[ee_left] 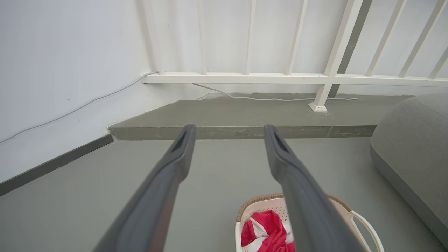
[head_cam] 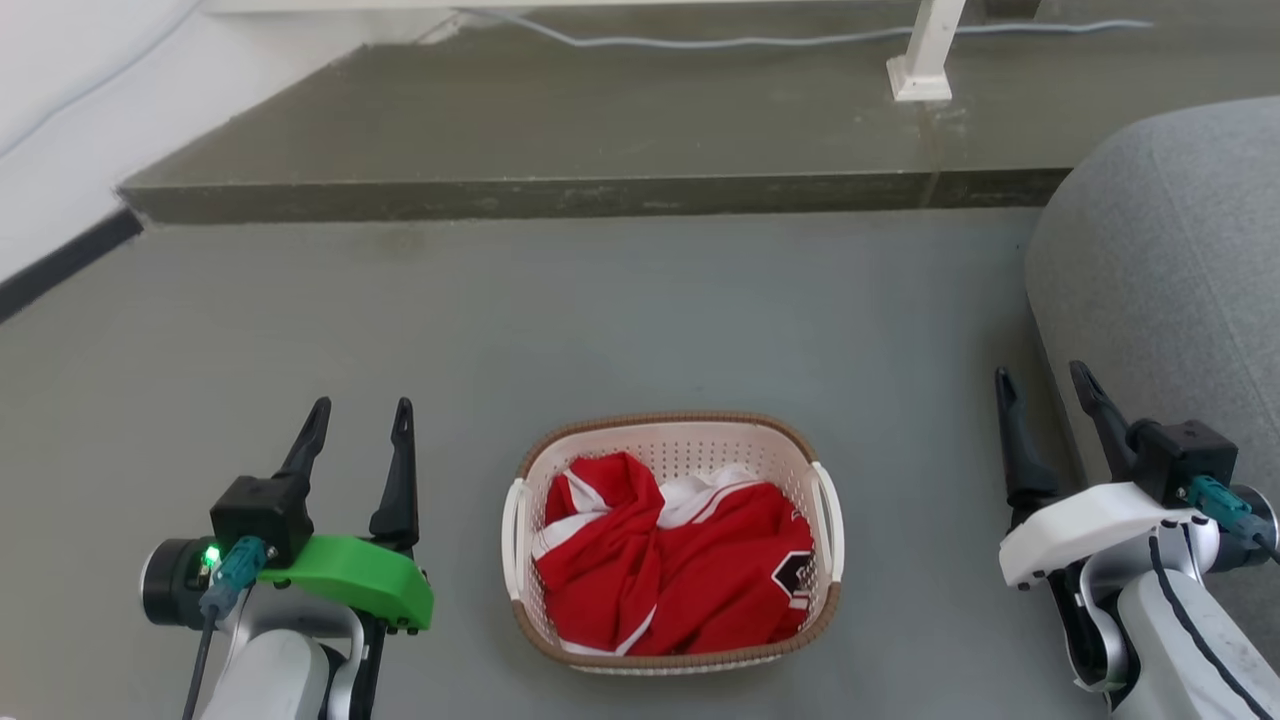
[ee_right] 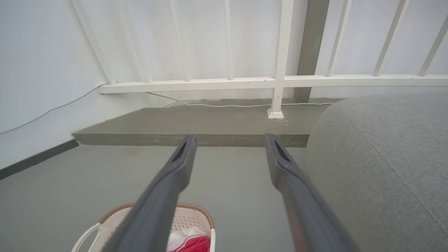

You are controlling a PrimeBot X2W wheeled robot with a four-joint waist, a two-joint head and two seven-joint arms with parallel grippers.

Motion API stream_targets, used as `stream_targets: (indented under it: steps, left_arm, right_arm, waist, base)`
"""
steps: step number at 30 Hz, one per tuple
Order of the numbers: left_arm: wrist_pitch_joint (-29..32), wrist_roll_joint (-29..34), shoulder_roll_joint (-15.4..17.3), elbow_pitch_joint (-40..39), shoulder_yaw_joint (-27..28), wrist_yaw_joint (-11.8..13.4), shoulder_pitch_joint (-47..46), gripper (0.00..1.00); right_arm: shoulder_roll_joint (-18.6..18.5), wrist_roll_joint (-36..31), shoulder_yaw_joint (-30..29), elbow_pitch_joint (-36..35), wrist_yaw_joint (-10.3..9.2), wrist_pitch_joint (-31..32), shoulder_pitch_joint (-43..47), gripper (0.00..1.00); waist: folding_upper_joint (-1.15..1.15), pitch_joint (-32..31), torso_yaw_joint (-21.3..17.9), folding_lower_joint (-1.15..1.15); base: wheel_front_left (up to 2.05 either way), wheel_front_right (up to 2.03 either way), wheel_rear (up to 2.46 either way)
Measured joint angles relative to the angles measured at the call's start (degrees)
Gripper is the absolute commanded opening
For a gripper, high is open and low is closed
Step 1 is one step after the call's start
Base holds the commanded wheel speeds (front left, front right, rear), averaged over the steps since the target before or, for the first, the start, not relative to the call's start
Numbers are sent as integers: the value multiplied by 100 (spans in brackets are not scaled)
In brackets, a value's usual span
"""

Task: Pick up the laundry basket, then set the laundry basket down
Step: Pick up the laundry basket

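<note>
A smooth grey-green floor (head_cam: 620,310) runs to a low raised concrete step (head_cam: 560,195). On the step stands a white slatted metal railing (ee_left: 294,78), a thin pale cable (ee_left: 266,99) trailing along its foot. A plain white wall (ee_left: 63,63) with a dark skirting strip (ee_left: 52,164) closes the left side. A rounded grey fabric cushion (head_cam: 1160,250) bulges at the right.

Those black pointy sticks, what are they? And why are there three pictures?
The sticks are a robot's fingers. Each arm ends in a gripper with two of them. The wide picture comes from a camera on its head: you see the left gripper, the right gripper, and between them, on the grey floor, a laundry basket with red and white clothes inside. The other two pictures come from cameras on its wrists, looking along the fingers. Both grippers are open and hold nothing.
</note>
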Motion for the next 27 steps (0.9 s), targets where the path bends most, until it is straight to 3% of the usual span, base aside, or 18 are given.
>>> stream_targets:
  steps: [18, 27]
  left_arm:
    - [186, -1, -26, 127, -13, -18, -581, 100]
    - [301, -1, -65, 350, -48, -162, -1074, 100]
  right_arm:
    - [66, 5, 90, 212, 151, 1, -621, 100]
    - [136, -3, 188, 378, 208, 21, -1096, 100]
  waist:
    - [0, 1215, -20, 0]
    - [0, 1935, -58, 0]
  base:
    - [0, 0, 0]
    - [0, 0, 0]
